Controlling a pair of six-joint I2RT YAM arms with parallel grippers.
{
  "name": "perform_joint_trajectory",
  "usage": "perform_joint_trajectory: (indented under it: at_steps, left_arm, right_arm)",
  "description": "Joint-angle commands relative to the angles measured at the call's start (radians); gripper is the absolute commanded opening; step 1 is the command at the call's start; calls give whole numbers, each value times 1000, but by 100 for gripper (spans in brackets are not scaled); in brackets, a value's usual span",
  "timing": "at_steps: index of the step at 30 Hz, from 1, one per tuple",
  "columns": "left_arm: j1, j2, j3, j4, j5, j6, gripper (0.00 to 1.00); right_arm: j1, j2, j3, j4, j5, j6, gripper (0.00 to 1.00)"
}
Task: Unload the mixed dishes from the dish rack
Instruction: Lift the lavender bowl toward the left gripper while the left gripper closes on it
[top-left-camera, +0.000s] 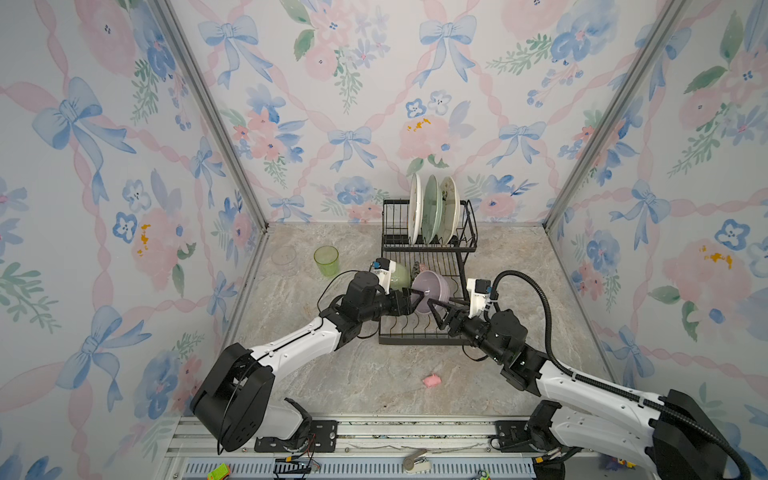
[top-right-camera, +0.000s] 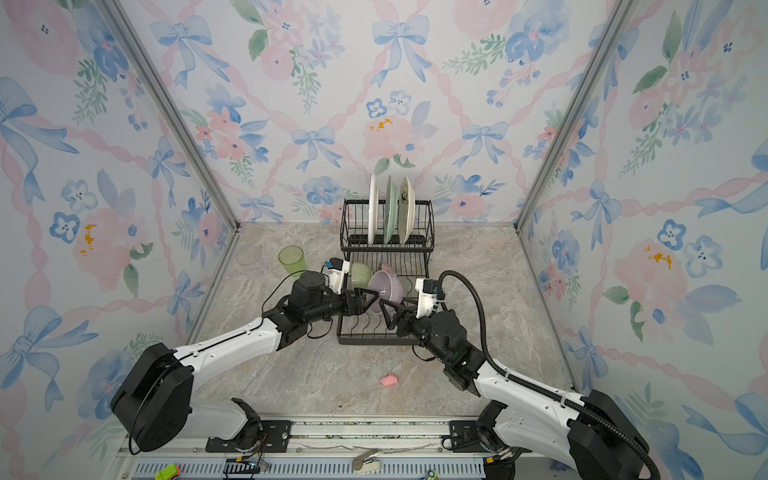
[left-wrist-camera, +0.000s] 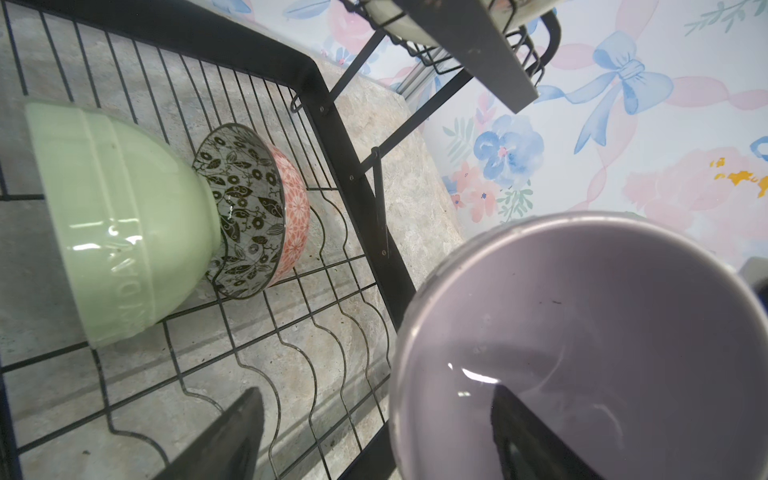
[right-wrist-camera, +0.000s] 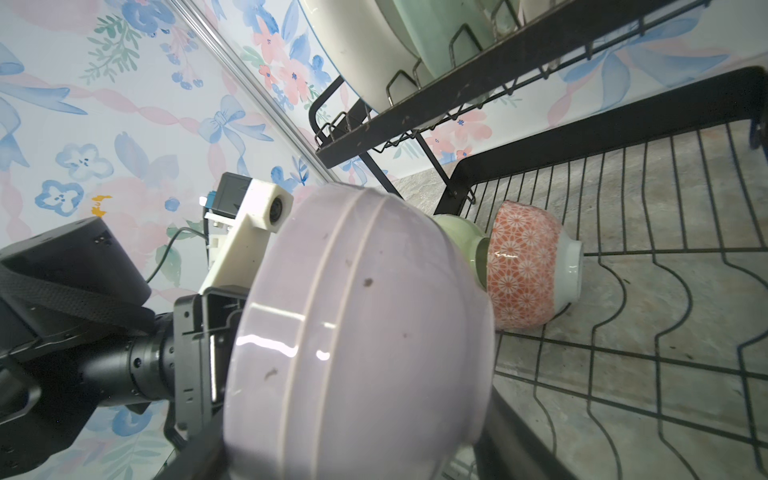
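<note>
The lavender bowl (top-left-camera: 432, 286) (right-wrist-camera: 361, 332) hangs tilted over the lower tier of the black dish rack (top-left-camera: 419, 340). My right gripper (top-left-camera: 440, 307) (right-wrist-camera: 353, 436) is shut on its body. My left gripper (top-left-camera: 419, 301) (left-wrist-camera: 376, 390) stands open astride the bowl's rim (left-wrist-camera: 582, 332), one finger inside and one outside with a gap. Behind it, a pale green bowl (top-left-camera: 400, 276) (left-wrist-camera: 116, 224) and a pink-patterned bowl (left-wrist-camera: 266, 208) lie on their sides on the lower tier. Three plates stand in the upper tier: white (top-left-camera: 414, 208), pale green (top-left-camera: 431, 208) and cream (top-left-camera: 449, 208).
On the counter left of the rack stand a green tumbler (top-left-camera: 326, 259) and a clear glass (top-left-camera: 284, 255). A small pink lump (top-left-camera: 432, 380) lies on the counter in front of the rack. Floral walls close in the back and both sides.
</note>
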Motion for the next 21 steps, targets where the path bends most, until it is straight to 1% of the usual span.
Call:
perform_joint_trajectory:
  at_steps: [1,5,6,8,10,16,19,20,21]
  left_arm:
    - [-4,16,20,28,19,4,75]
    - [-5,33,27,35,29,-5,64]
    - [-5,36,29,34,33,-7,60]
    - [-4,41,30,36,37,-12,54]
    - [-5,42,31,37,38,-13,52]
    - [-4,34,27,38,37,-12,42]
    - [-4,31,27,38,38,-9,40]
    - [-5,31,28,38,37,-9,37]
    - [-4,33,29,37,38,-9,32]
  right_arm:
    - [19,-37,4,125,-5,14,51]
    - [29,-42,4,124,0,14,51]
    - [31,-41,5,122,1,12,51]
    - [36,-39,4,122,4,8,51]
    - [43,-35,5,116,4,1,51]
    - [59,-20,16,104,4,-17,51]
    - [63,-16,17,98,13,-27,51]
    - [64,-16,17,98,16,-29,51]
    - [67,-14,18,97,17,-32,51]
